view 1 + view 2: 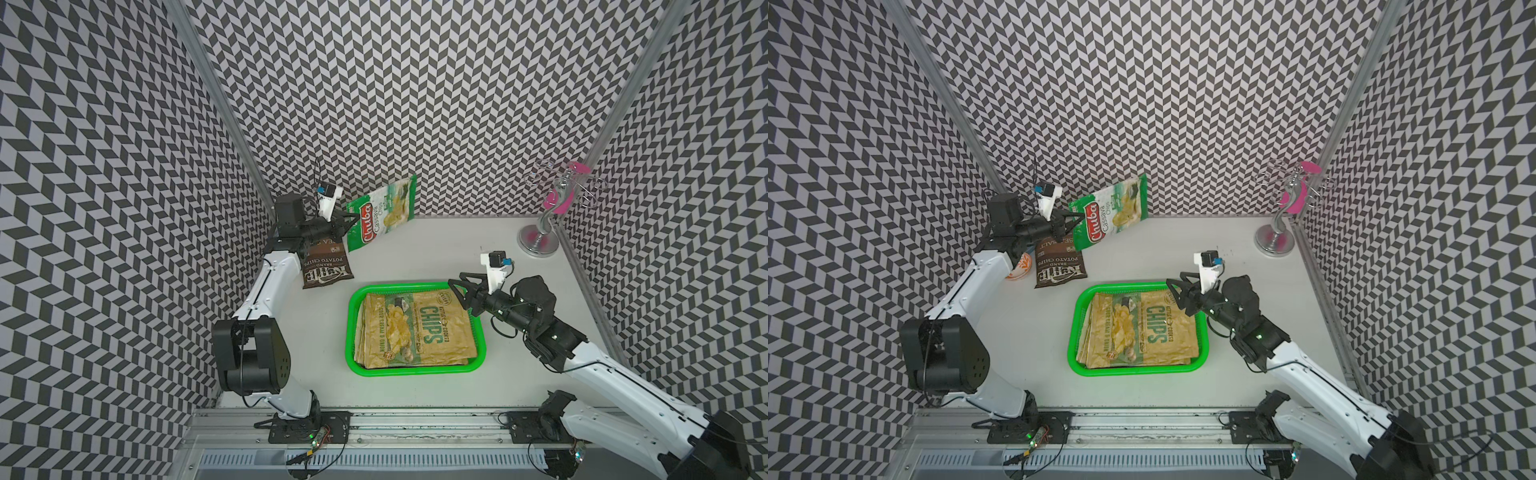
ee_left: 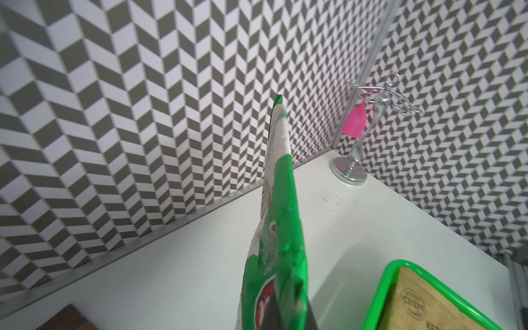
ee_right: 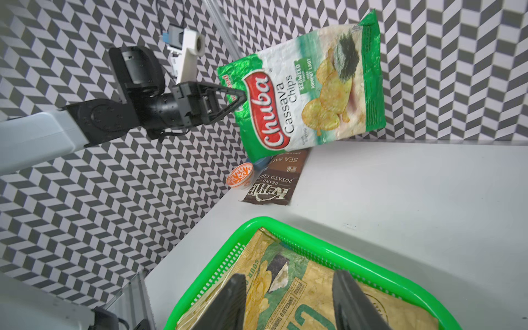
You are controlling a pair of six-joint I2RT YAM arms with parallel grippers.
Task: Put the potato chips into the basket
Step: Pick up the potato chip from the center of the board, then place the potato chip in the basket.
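The green basket [image 1: 352, 332], mid-table, is already carrying a stack of tan CHIPS bags [image 1: 415, 328], with the right gripper [image 1: 457, 296] hovering half-open and empty over its far right corner. The Chuba bag [image 1: 382, 212] is hanging clear of the table near the back wall, well apart from the basket, its logo-end edge pinched in the fully closed left gripper [image 1: 352, 217]; light, puffy and slick, it is probably best held by that flat crimped edge. The smaller brown Kettle bag [image 1: 326, 270] is lying flat beneath that arm.
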